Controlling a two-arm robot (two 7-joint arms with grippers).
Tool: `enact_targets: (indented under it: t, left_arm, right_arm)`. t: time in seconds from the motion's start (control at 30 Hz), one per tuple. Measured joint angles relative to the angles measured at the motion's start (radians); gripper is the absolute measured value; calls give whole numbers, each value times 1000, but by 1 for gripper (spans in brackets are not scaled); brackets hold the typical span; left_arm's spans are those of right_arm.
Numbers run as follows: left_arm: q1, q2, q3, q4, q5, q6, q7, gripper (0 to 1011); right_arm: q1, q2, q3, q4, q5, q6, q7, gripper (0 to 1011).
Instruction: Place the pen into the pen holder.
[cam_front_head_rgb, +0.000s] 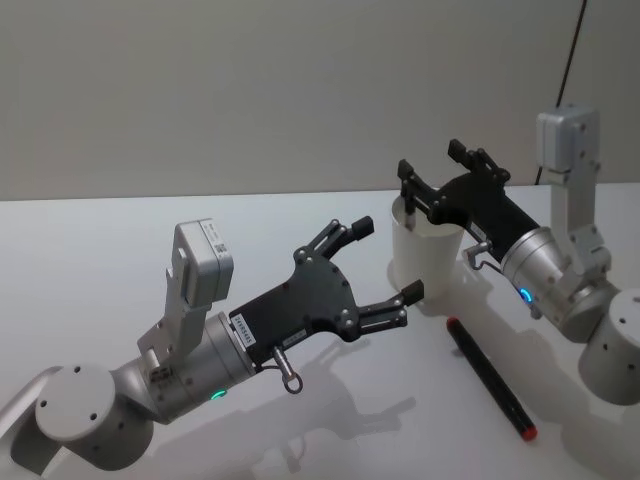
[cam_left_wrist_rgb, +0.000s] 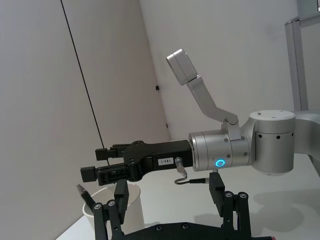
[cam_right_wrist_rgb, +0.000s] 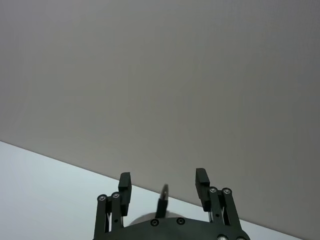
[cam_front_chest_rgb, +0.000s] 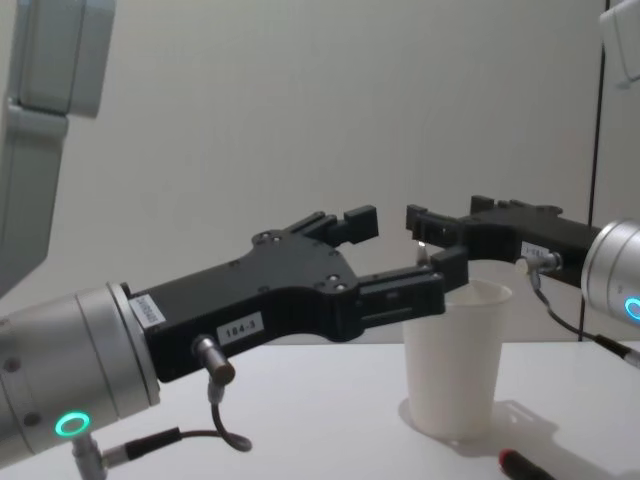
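Observation:
The pen holder (cam_front_head_rgb: 425, 265) is a white paper cup standing upright on the white table (cam_front_head_rgb: 100, 260). A thin dark pen end (cam_right_wrist_rgb: 162, 197) sticks up out of the cup. My right gripper (cam_front_head_rgb: 432, 160) hovers just over the rim, open, its fingers on either side of that end without touching it. A black pen (cam_front_head_rgb: 490, 378) with a red tip lies flat on the table to the cup's near right. My left gripper (cam_front_head_rgb: 385, 260) is open and empty, held in the air just left of the cup. The chest view has the cup (cam_front_chest_rgb: 455, 360) behind my left gripper (cam_front_chest_rgb: 405, 243).
A dark cable (cam_front_head_rgb: 572, 45) runs down the wall at the back right. Bare table stretches left of and behind the cup. Both arms' grey wrist housings crowd the near edge on either side.

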Motion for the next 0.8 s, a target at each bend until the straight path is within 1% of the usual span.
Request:
enact_targets:
  t: [0.03, 0.1, 0.13, 0.17, 0.2, 0.23, 0.27, 0.37, 0.63, 0.7, 0.8]
  left_arm:
    - [0, 0, 0, 0, 0, 0, 0, 1001]
    - [0, 0, 0, 0, 0, 0, 0, 1001]
    - [0, 0, 0, 0, 0, 0, 0, 1001]
    - [0, 0, 0, 0, 0, 0, 0, 1001]
    - [0, 0, 0, 0, 0, 0, 0, 1001]
    - [0, 0, 0, 0, 0, 0, 0, 1001]
    - [0, 0, 0, 0, 0, 0, 0, 1001]
    - [0, 0, 0, 0, 0, 0, 0, 1001]
    - [0, 0, 0, 0, 0, 0, 0, 1001]
    - [0, 0, 0, 0, 0, 0, 0, 1001]
    - [0, 0, 0, 0, 0, 0, 0, 1001]
  right_arm:
    - [0, 0, 0, 0, 0, 0, 0, 813]
    - [0, 0, 0, 0, 1, -1, 0, 863]
    - [0, 0, 1, -1, 4, -2, 1, 905]
    - [0, 1, 1, -2, 7, -4, 2, 905]
    - [-1, 2, 2, -4, 10, -5, 2, 952]
    - [-1, 2, 3, -5, 12, -6, 2, 952]
    - [-3, 3, 5, -10, 19, -8, 3, 996]
    - [-6, 7, 9, -19, 32, -10, 4, 1001]
    - [-27, 27, 29, -65, 86, -13, -8, 1001]
    - [-32, 31, 33, -72, 94, -13, -12, 1002]
    - [-32, 31, 33, -73, 94, -13, -12, 1002]
